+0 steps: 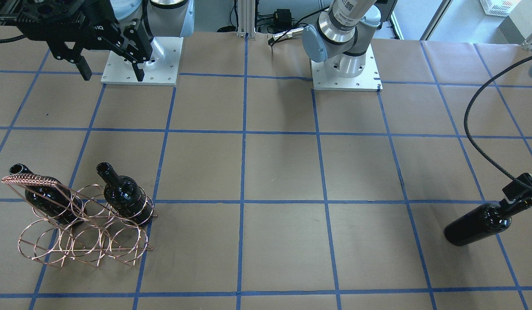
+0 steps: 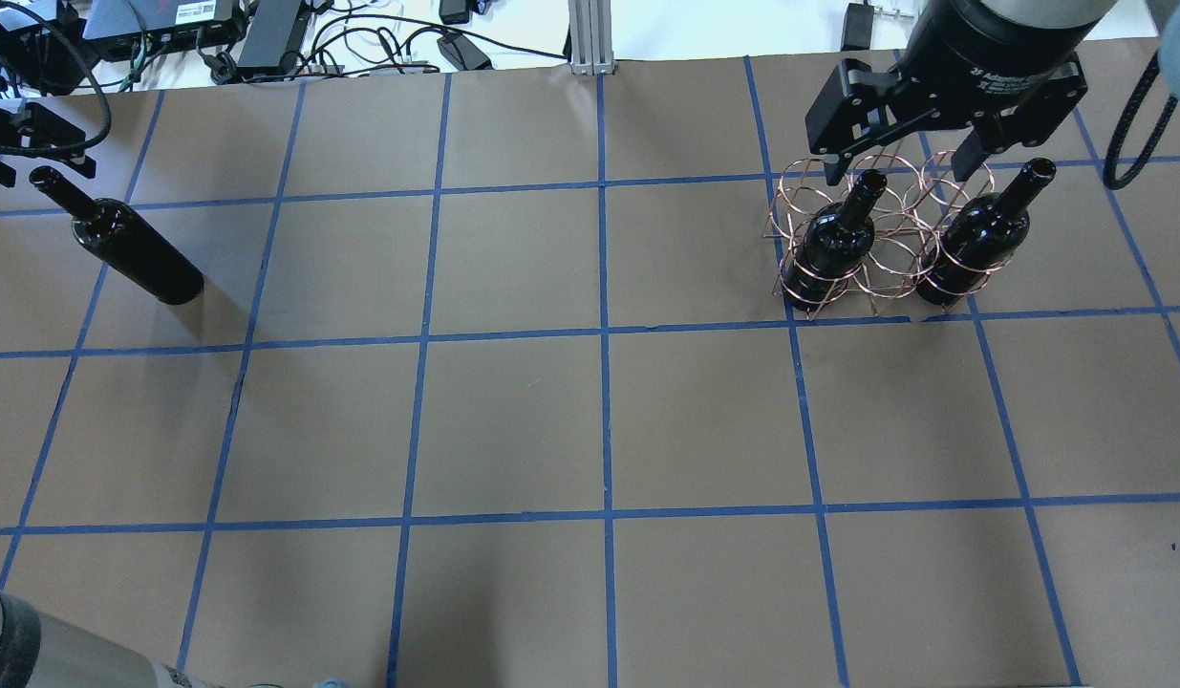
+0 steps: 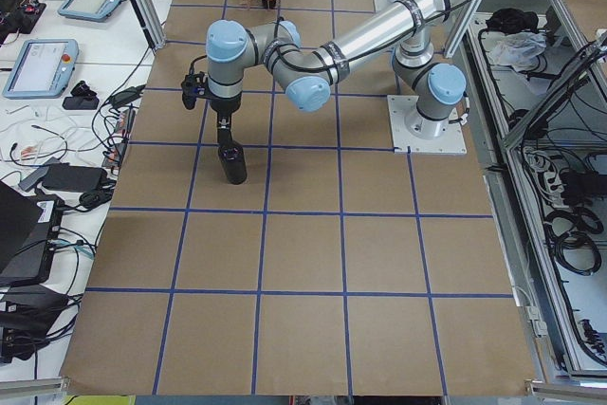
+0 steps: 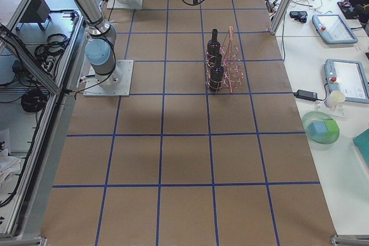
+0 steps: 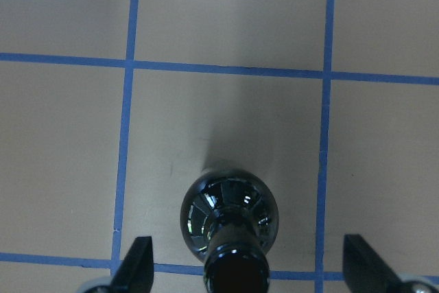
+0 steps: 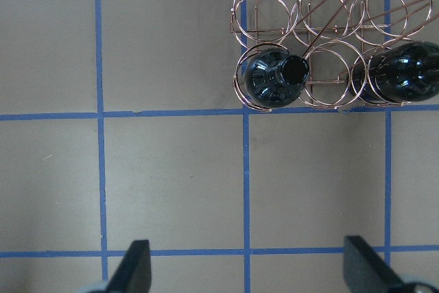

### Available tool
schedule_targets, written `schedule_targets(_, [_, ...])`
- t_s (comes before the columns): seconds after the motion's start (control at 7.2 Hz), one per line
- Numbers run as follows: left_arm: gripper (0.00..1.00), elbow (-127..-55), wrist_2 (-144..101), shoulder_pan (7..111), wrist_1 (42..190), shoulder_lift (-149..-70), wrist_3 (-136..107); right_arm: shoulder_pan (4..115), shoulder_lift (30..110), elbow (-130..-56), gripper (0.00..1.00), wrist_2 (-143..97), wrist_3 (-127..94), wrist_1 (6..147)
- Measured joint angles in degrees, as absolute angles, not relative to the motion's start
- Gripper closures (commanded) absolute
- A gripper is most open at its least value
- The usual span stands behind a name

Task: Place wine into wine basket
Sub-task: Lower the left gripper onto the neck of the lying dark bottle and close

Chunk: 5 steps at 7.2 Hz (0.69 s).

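wine basket (image 6: 300, 15) | hoop between 2 bottles (image 6: 274, 77) (image 6: 401, 73) free | other row free

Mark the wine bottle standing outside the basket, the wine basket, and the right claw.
wine bottle outside the basket (image 2: 136, 253): overhead exterior view, on its black glass body.
wine basket (image 1: 33, 178): exterior front-facing view, on its braided wire handle.
right claw (image 1: 112, 76): exterior front-facing view, midway between its open fingertips.

Probably a robotics lab: blue-taped grid table (image 1: 283, 172), teach pendants (image 4: 346, 82) and loose cabling (image 2: 360, 43) beside it.
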State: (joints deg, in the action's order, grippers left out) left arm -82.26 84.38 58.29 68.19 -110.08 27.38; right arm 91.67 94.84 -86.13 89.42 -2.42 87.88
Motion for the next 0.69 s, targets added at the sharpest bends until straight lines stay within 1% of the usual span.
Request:
schedule_targets(0.28, [0.25,-82.3,84.4,58.3,67.8,-111.0,27.8,91.7,95.1,-86.1,0.0,89.9,-2.4,87.0])
schedule_targets(0.42, [0.31,-82.3,84.4,58.3,67.7,-111.3,27.9,91.7,95.1,-86.1,0.0,90.5,-2.4,86.6])
schedule_targets(0.56, [0.49,-82.3,84.4,58.3,67.7,-111.5,27.9,91.7,95.2,-86.1,0.0,90.8,-2.4,86.5])
schedule_targets(0.69, [0.77,-82.3,84.4,58.3,67.5,-111.6,28.0,91.7,95.2,-86.0,0.0,90.8,-2.5,86.5])
